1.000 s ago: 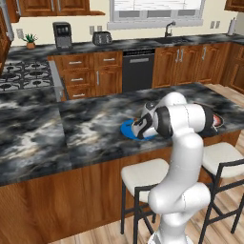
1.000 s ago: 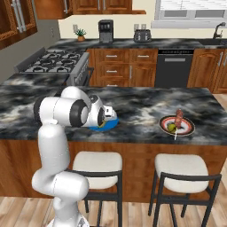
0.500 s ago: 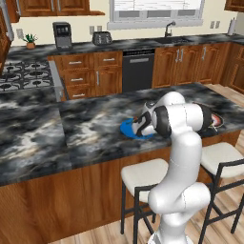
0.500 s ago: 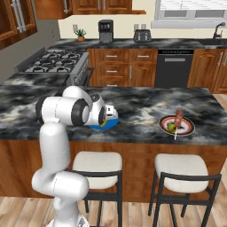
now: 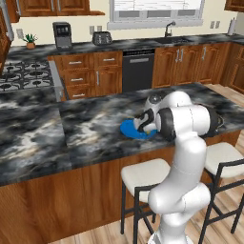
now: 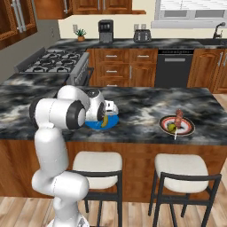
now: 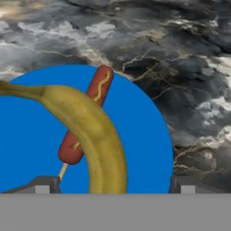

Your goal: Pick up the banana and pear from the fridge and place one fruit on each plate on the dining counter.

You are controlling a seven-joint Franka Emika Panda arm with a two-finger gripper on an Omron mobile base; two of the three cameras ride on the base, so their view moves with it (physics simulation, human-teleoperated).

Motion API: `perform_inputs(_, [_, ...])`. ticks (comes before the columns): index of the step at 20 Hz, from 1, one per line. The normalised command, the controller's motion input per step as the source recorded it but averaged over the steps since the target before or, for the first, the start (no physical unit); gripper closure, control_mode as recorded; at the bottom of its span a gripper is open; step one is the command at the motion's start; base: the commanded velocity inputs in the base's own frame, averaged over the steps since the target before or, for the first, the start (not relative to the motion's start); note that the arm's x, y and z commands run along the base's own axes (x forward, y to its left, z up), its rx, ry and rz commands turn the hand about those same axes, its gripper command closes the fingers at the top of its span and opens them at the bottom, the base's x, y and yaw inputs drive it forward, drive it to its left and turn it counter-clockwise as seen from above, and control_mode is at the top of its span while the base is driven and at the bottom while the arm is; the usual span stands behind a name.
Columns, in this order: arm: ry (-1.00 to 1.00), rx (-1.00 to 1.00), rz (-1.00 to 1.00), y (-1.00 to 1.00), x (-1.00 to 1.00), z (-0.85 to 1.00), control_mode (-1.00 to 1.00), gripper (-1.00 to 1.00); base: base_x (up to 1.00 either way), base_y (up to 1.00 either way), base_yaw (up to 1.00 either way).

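Dining surface, marbled top: your arm is folded low over it, so any fast swing out risks clipping the stone edge or the stools below.

Blue plate sits mid-surface, at 9 o'clock from the red-rimmed plate in right base view, well apart. That second plate already carries a small yellow-green fruit, prob the pear, next to a sausage on a stick, so one fruit per plate looks nearly done, judging by layout.

Hand hangs right above the blue plate, tips spread wide w/ the banana running between them. Can't tell if the pads touch it; looks let go or about to be. Banana's stem points to 9 o'clock in hand view, its body curving down to 6.

Risks, as I judge them:
- banana lies across a corn dog already on the plate, so it isn't seated flat and may roll or slide toward the rim once free.
- if you lift crooked, a fingertip could snag the banana and drag it off onto the surface.
- nudging the plate sideways w/ a low retreat could shift the plate itself.

Go straight up, slow.
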Motion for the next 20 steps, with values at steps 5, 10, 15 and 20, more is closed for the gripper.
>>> perform_inputs(5, [-0.14, 0.00, -0.05, 0.00, -0.70, 0.85, -1.00, -1.00, 0.00, 0.00, 0.00])
perform_inputs(10, [-0.18, 0.00, -0.07, 0.00, -0.97, 0.77, -1.00, -1.00, 0.00, 0.00, 0.00])
perform_inputs(15, [-0.13, 0.06, -0.09, -0.01, -1.00, 0.82, -1.00, -1.00, 0.00, 0.00, 0.00])
perform_inputs(20, [0.01, 0.03, -0.02, -0.02, -1.00, 1.00, -1.00, -1.00, 0.00, 0.00, 0.00])
